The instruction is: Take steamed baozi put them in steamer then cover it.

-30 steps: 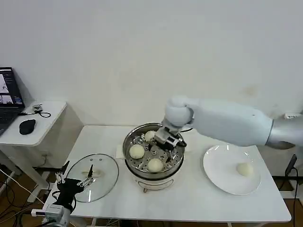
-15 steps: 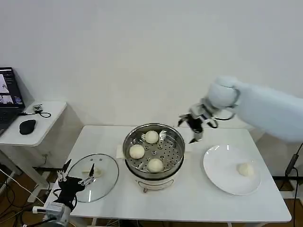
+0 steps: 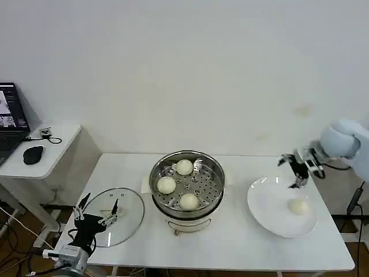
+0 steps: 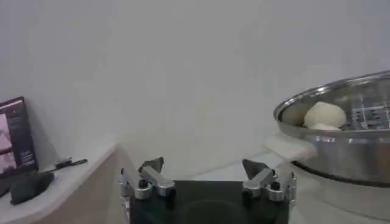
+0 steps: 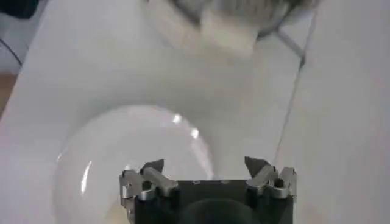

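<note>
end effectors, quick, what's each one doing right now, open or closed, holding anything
Left end effector: open, holding nothing, hovering at the glass lid.
Right end effector: open, empty, above the white plate near the last baozi.

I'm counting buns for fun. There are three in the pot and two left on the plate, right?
Nearly. The pot does hold three buns, but the plate has just one bun left, not two. The head view shows it, with the right hand open above the plate.

3 baozi (image 3: 184, 167) in 1 steamer (image 3: 187, 183), 1 more on 1 plate (image 3: 266, 209), 1 glass lid (image 3: 130, 208), 2 grippers (image 3: 298, 171)
</note>
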Action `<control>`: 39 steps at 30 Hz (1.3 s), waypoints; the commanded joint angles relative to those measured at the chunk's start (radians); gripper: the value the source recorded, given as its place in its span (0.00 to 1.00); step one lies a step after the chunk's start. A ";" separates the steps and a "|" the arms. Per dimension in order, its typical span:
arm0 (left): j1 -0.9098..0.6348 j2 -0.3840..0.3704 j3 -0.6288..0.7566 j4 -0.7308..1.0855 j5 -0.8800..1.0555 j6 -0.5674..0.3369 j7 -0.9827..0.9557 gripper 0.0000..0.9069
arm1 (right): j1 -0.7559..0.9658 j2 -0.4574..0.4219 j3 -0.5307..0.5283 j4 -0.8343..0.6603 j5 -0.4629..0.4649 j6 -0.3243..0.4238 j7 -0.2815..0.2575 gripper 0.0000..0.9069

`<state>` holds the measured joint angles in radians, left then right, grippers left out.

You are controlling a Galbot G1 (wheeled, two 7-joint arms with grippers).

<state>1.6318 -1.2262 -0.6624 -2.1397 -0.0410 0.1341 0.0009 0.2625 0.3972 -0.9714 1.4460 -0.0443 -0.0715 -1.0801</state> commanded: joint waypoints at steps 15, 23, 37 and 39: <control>0.016 -0.011 -0.008 -0.008 0.013 0.003 0.000 1.00 | -0.521 0.107 0.479 -0.318 -0.213 0.054 0.025 1.00; 0.021 -0.013 -0.014 -0.002 0.013 0.003 0.000 1.00 | -0.519 0.157 0.466 -0.346 -0.225 0.050 0.019 1.00; 0.021 -0.018 -0.013 0.001 0.016 0.003 0.000 1.00 | -0.510 0.214 0.457 -0.404 -0.247 0.047 0.019 1.00; 0.020 -0.019 -0.012 0.001 0.016 0.003 0.000 1.00 | -0.509 0.221 0.461 -0.408 -0.250 0.045 0.024 0.99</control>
<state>1.6520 -1.2451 -0.6757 -2.1382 -0.0257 0.1372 0.0004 -0.2318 0.5860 -0.5236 1.0693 -0.2823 -0.0244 -1.0598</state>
